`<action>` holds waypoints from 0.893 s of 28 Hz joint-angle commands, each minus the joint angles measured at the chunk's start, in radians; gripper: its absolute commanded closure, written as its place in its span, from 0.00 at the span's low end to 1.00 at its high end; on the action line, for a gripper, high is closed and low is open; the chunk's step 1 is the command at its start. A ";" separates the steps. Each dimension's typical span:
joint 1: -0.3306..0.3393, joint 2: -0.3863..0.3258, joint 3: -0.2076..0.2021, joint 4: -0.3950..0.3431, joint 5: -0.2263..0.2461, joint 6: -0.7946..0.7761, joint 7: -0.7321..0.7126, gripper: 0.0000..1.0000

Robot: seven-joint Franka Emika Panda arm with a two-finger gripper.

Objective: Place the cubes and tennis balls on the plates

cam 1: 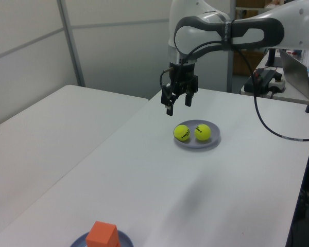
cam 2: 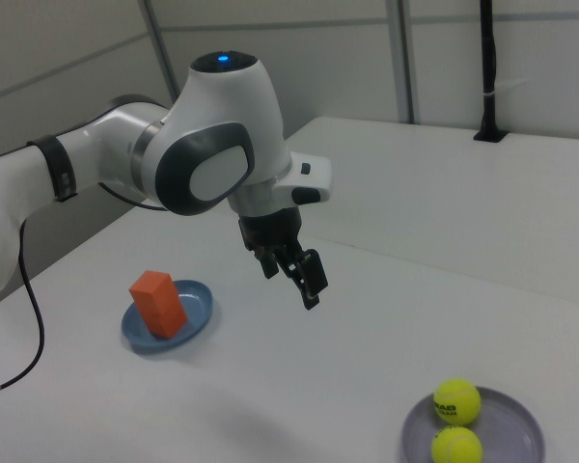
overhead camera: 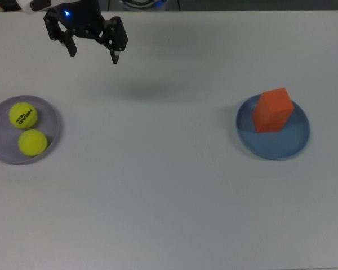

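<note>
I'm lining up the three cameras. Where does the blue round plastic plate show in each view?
Top view: blue round plastic plate at the top view's right, mid-height.
Left view: bottom edge, left of centre, mostly cut off.
Right view: left, below centre.
Shared landmark: the orange foam-like block standing on it.

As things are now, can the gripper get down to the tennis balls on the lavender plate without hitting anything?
Probably yes. The gripper hangs open and empty above bare table, and the two tennis balls lie uncovered on the lavender plate. Nothing stands between them.
</note>
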 commanded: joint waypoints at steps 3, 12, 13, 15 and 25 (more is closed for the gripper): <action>-0.004 -0.024 0.012 -0.023 -0.024 -0.002 0.022 0.00; -0.001 -0.024 0.015 -0.026 -0.024 0.003 0.022 0.00; -0.002 -0.022 0.018 -0.026 -0.024 0.004 0.022 0.00; -0.002 -0.022 0.022 -0.026 -0.024 0.004 0.022 0.00; -0.001 -0.021 0.024 -0.029 -0.024 0.010 0.022 0.00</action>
